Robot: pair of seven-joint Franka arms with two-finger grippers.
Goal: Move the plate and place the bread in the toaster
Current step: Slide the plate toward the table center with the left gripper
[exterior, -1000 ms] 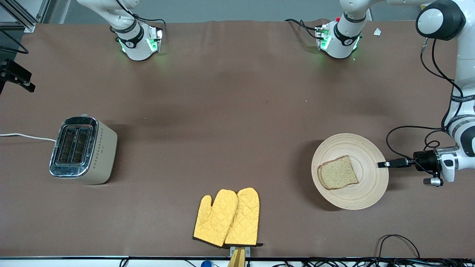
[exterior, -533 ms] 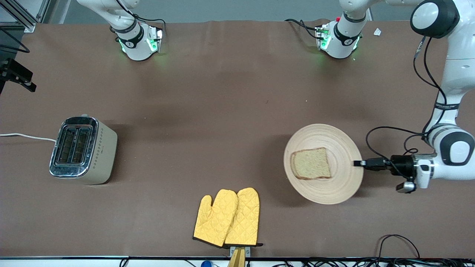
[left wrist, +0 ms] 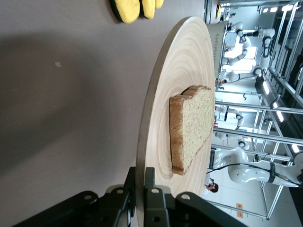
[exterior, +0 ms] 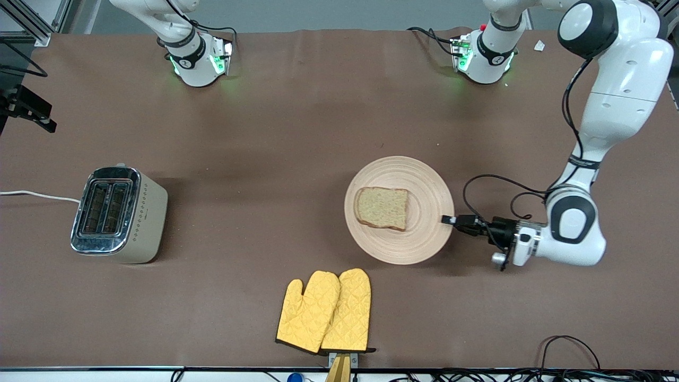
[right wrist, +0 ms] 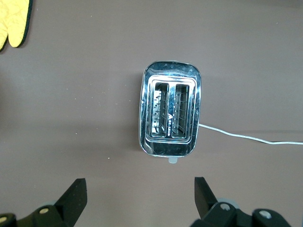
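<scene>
While clamped thin on the rim of the plate (exterior: pixel 419 245), holds it out sideways toward the middle of the tabletop (exterior: pixel 292 132): so for the left gripper (exterior: pixel 448 219), with both fingers pressed together on the wooden edge, one above and one below, as seen close up in the left wrist view (left wrist: pixel 140 177). Reaches in low from the left arm's end of the tabletop, forearm roughly level.

Plate (left wrist: pixel 180 61) roughly level, apparently raised a little, with a dark shadow spread on the brown surface beneath. Light beige, ringed with concentric grooves. On it, slightly off centre and away from the pinched edge, the bread (exterior: pixel 382 208): one brownish slice with a darker crust, lying flat (left wrist: pixel 191 127), well apart from the gripper.

Nearer to the front camera than the plate, and near it, a pair of yellow oven mitts (exterior: pixel 323 310) lying side by side, flat.

Toward the right arm's end, well apart from the plate, the toaster (exterior: pixel 119 215): cream body, chrome top, both slots facing up and holding nothing. White cord (exterior: pixel 37 195) trailing off from it toward the table's edge.

Over the toaster's end of the tabletop, high up, hangs the right gripper (right wrist: pixel 139 194), fingers spread wide and holding nothing; waits there.
</scene>
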